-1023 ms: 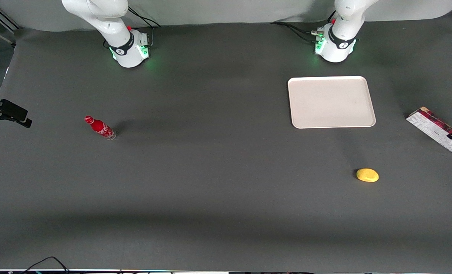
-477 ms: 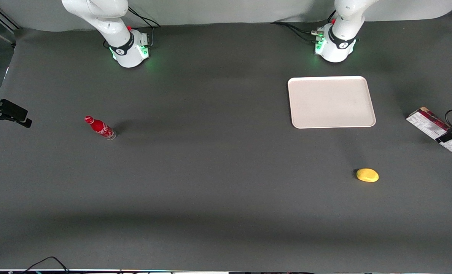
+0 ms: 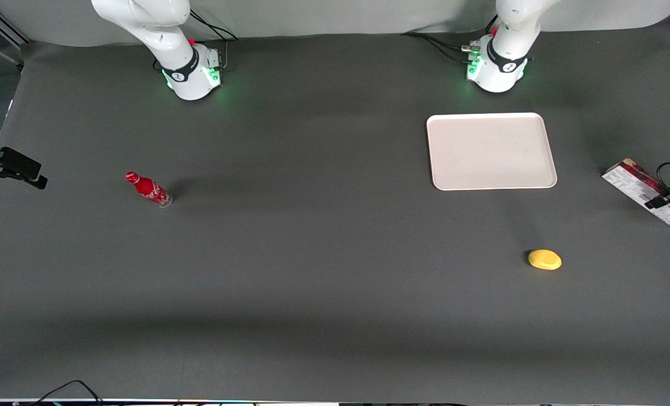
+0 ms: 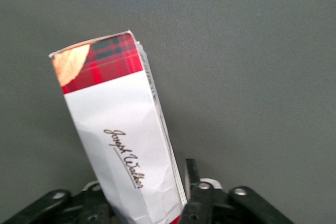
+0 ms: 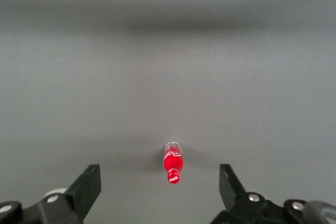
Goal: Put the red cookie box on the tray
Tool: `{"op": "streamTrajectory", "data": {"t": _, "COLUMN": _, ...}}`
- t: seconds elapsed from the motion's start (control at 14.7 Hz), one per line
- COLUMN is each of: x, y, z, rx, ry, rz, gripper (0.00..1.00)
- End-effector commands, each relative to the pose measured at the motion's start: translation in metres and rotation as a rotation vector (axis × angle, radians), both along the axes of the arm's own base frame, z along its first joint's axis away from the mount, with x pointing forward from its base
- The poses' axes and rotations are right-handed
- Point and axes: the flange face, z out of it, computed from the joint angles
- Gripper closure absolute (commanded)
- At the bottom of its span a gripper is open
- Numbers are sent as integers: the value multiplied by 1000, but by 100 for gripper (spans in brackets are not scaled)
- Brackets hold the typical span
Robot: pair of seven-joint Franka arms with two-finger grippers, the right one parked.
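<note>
The red cookie box lies at the working arm's end of the table, white printed face up, with its dark red end toward the tray. My left gripper is down on it at the edge of the front view. In the left wrist view the box sits between the fingers of the gripper; one finger presses its side and the carton is creased there. The gripper is shut on it. The off-white tray lies flat in front of the working arm's base, apart from the box, with nothing on it.
A yellow lemon-like object lies nearer the front camera than the tray. A small red soda bottle lies toward the parked arm's end; the right wrist view shows the bottle too. Dark grey cloth covers the table.
The gripper has slid in from the view's edge along the box toward the tray and now sits on the box. The box has barely shifted.
</note>
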Motion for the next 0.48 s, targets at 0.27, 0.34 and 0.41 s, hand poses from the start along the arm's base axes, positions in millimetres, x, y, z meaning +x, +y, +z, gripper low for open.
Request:
{"op": "streamTrajectory", "data": {"t": 0.27, "x": 24, "y": -14, "z": 122, "rx": -83, "ry": 18, "rz": -16, "gripper": 100}}
{"op": "streamTrajectory", "data": {"t": 0.34, "x": 31, "y": -21, "z": 154, "rx": -91, "ry": 20, "rz": -19, "gripper": 100}}
{"op": "streamTrajectory", "data": {"t": 0.41, "x": 38, "y": -31, "z": 185, "rx": -101, "ry": 31, "rz": -23, "gripper": 100}}
